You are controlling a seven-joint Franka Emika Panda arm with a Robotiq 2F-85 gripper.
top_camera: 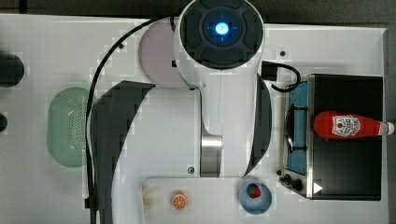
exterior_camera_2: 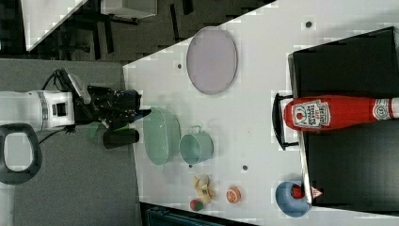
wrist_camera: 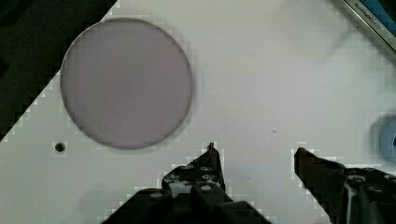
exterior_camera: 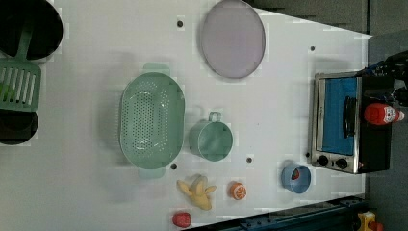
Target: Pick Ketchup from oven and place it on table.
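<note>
The Ketchup (top_camera: 348,125), a red bottle with a white label, lies on its side on the flat black roof of the oven (top_camera: 345,168), its white cap toward the top view's right. The left view has the Ketchup (exterior_camera: 382,114) on the oven (exterior_camera: 337,115). In the right view, the Ketchup (exterior_camera_2: 336,113) is on the oven (exterior_camera_2: 348,160). My gripper (wrist_camera: 257,158) stands open with nothing between its fingers, above bare white table (wrist_camera: 280,70). In the right view the gripper (exterior_camera_2: 141,113) is far to the left of the oven.
A grey-lilac plate (wrist_camera: 126,84) lies on the table just beyond the fingertips. A green colander (exterior_camera: 151,120), a green cup (exterior_camera: 211,140), a blue bowl (exterior_camera: 296,177) holding a strawberry, an orange half (exterior_camera: 237,190) and a banana (exterior_camera: 198,191) sit on the table. The arm (top_camera: 219,93) covers the top view's middle.
</note>
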